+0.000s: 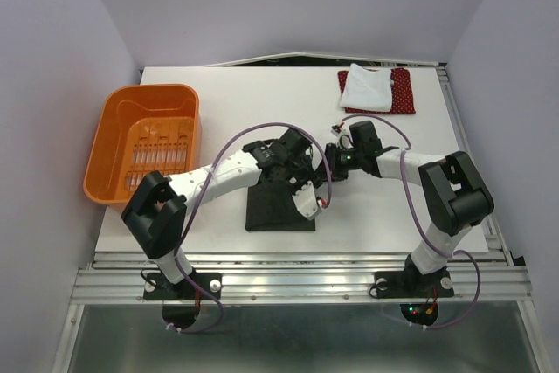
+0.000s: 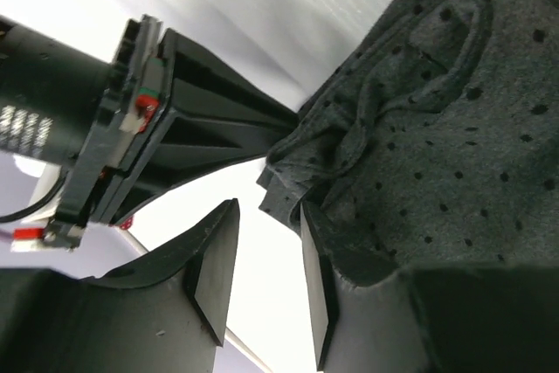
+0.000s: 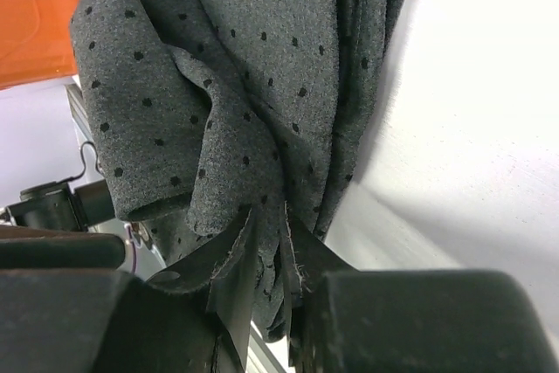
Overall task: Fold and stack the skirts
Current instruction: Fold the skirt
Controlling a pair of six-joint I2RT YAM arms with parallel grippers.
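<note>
The dark grey dotted skirt (image 1: 278, 205) lies mostly flat in the middle of the table, one end lifted. My right gripper (image 1: 330, 166) is shut on a gathered fold of it; in the right wrist view the grey cloth (image 3: 236, 85) hangs pinched at the gripper (image 3: 272, 226). My left gripper (image 1: 311, 172) stands open right beside it. In the left wrist view only white table shows at that gripper (image 2: 267, 277), and the skirt's edge (image 2: 288, 189) lies against the outside of one finger (image 2: 316, 286). The white skirt (image 1: 367, 87) rests folded on the red dotted skirt (image 1: 403, 93) at the back right.
An orange plastic basket (image 1: 144, 141) stands at the left edge of the table. A metal rail (image 1: 288, 281) runs along the near edge by the arm bases. The right arm's body (image 2: 166, 128) fills the upper left of the left wrist view.
</note>
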